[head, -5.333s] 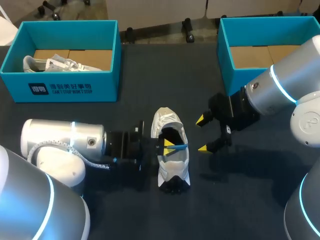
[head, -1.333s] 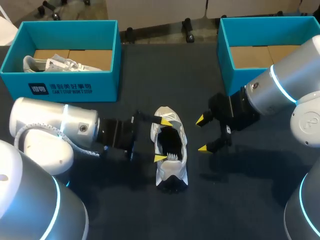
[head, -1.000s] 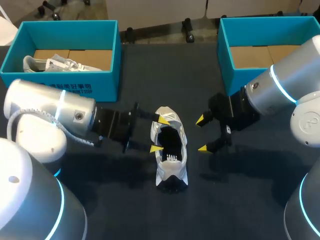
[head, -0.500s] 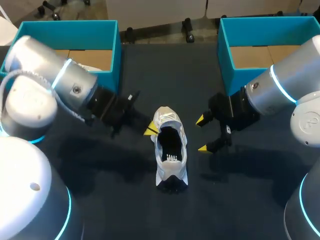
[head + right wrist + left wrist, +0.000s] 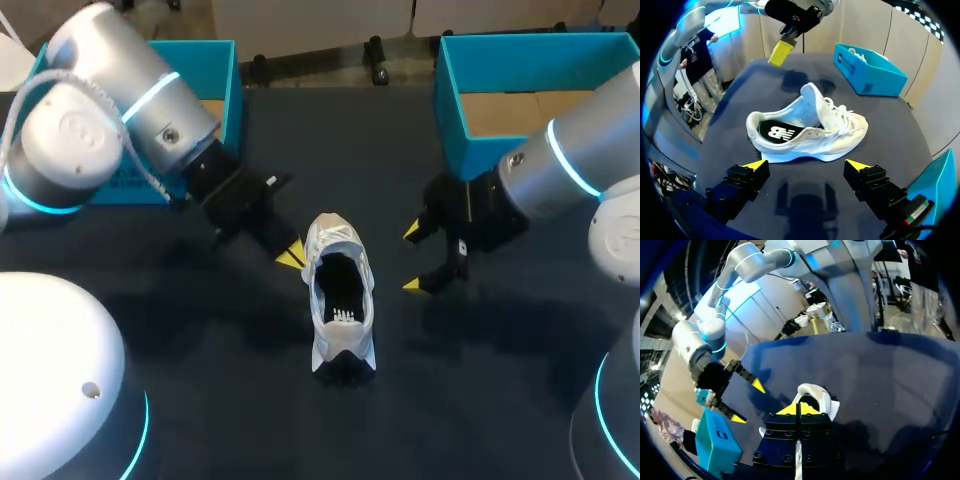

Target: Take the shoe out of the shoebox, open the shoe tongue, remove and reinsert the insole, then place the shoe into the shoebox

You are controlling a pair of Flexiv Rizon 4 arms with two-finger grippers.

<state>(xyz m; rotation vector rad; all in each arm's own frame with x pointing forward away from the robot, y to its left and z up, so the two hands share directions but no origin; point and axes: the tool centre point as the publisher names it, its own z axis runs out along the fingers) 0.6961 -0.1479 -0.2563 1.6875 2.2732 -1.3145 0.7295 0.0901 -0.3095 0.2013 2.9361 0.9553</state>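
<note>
The white shoe (image 5: 340, 300) lies on the dark table, toe pointing away, its opening up. A black insole (image 5: 777, 132) with a white mark lies inside it. My left gripper (image 5: 290, 256) is shut with nothing in it, hanging just off the shoe's toe on the left side. In the left wrist view its joined tips (image 5: 797, 409) sit right before the shoe (image 5: 816, 392). To the shoe's right my right gripper (image 5: 411, 259) stands open and apart from it. The right wrist view shows the shoe (image 5: 812, 131) lying sideways ahead of that gripper's spread fingers (image 5: 806, 165).
A teal shoebox (image 5: 222, 70) stands at the back left, mostly hidden behind my left arm; the right wrist view shows a second white shoe (image 5: 856, 51) in it. Another teal box (image 5: 500, 60) with a cardboard floor stands at the back right.
My left gripper shut and drew away from the shoe's opening toward the toe's left side, while its arm swung back toward the left box. The shoe stayed put, and the right arm moved slightly away from it.
</note>
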